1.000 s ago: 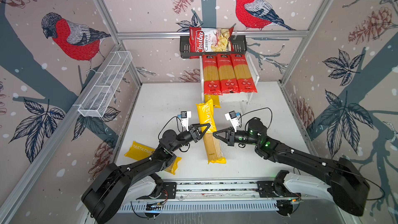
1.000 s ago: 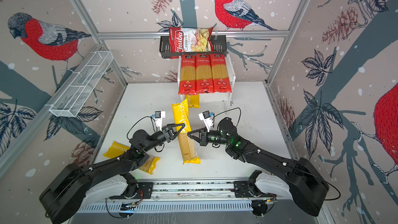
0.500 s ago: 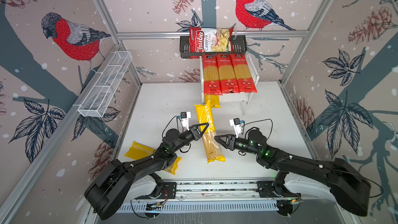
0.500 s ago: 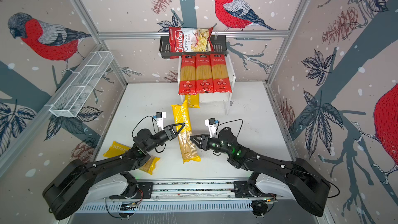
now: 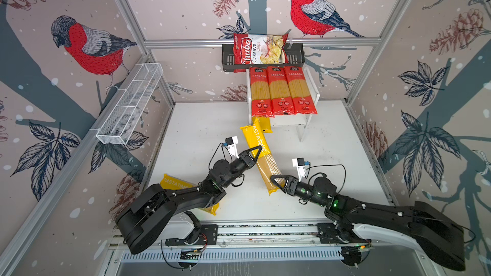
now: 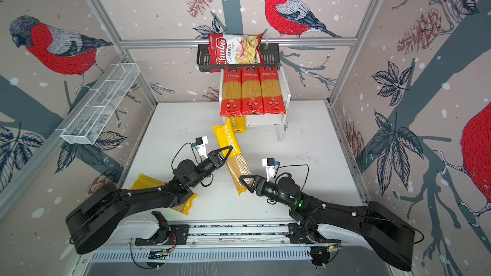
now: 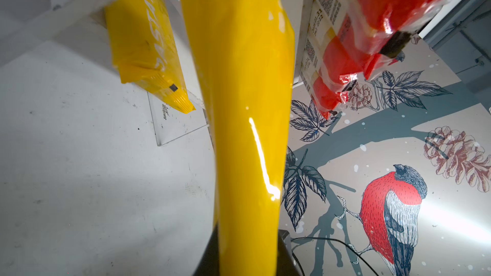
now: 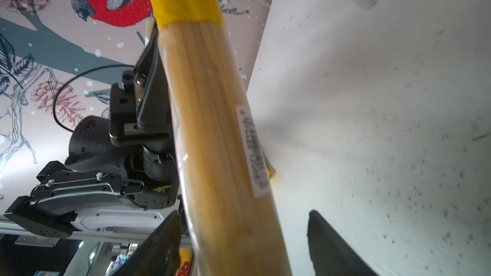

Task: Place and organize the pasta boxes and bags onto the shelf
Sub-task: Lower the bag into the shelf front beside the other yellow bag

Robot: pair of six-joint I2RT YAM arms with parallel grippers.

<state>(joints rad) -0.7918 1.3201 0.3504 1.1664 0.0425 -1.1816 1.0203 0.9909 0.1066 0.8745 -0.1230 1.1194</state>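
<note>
Left gripper (image 5: pixel 257 152) pinches a yellow pasta pack (image 5: pixel 252 136), with the shelf (image 5: pixel 289 122) just beyond it. Right gripper (image 5: pixel 273 179) stands released nearby, jaws apart either side of the pack's clear end.

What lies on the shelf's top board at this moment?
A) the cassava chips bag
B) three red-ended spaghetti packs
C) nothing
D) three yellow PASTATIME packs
B: in both top views the three red-ended spaghetti packs lie side by side on the top board of the shelf.

Red chips bag (image 5: pixel 259 49) in black basket (image 5: pixel 296 54)
</note>
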